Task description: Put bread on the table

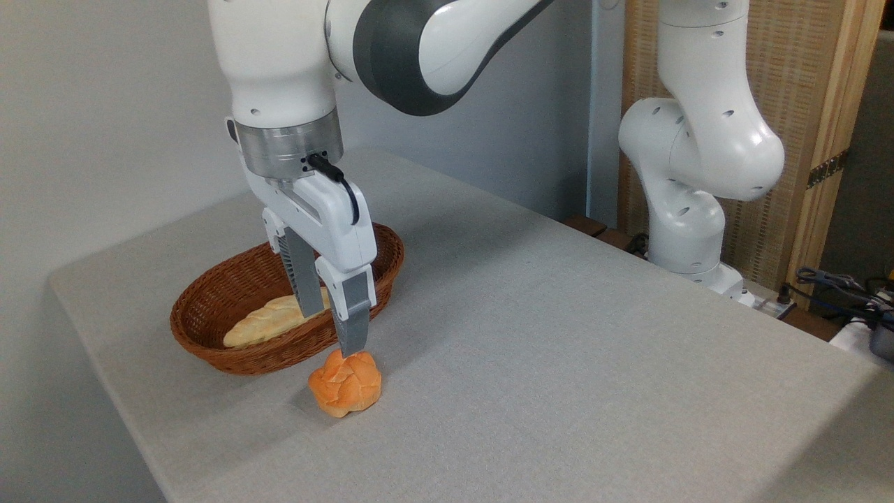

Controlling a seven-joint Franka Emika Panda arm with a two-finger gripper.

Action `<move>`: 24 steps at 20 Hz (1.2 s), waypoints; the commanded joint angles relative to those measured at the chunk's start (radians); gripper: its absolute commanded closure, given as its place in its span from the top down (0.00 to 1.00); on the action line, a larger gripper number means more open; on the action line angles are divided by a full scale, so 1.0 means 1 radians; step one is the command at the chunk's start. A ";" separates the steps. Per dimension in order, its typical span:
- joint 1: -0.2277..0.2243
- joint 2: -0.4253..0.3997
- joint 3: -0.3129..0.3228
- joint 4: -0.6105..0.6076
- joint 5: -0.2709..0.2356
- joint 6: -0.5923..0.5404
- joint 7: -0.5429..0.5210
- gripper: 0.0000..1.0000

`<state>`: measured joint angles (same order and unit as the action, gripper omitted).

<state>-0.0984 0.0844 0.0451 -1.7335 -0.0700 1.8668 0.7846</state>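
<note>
Grey table (pixel 559 335), plaited bread (pixel 269 323) laid in wicker basket (pixel 209 328) at left, gripper (pixel 328 328) held apart above it, round roll (pixel 346 384) set nearer.

Brown wicker basket (pixel 209 328), round orange roll (pixel 346 384) just beside it

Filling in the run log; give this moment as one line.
gripper: open, over basket | bread: in basket | roll: on table

One fixed camera is looking down at an angle across the worktop (pixel 559 349), fairly near, facing the wall.
</note>
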 commanded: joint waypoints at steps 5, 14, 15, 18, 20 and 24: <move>-0.006 -0.014 0.010 0.000 -0.004 -0.009 0.008 1.00; -0.006 -0.014 0.010 0.000 -0.005 -0.017 0.005 1.00; -0.006 -0.014 0.010 0.000 -0.005 -0.029 0.005 1.00; -0.006 -0.014 0.010 0.000 -0.005 -0.032 0.007 1.00; -0.006 -0.014 0.010 0.000 -0.005 -0.032 0.007 1.00; -0.006 -0.014 0.010 0.002 -0.005 -0.032 0.008 1.00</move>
<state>-0.0984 0.0818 0.0458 -1.7334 -0.0700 1.8558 0.7846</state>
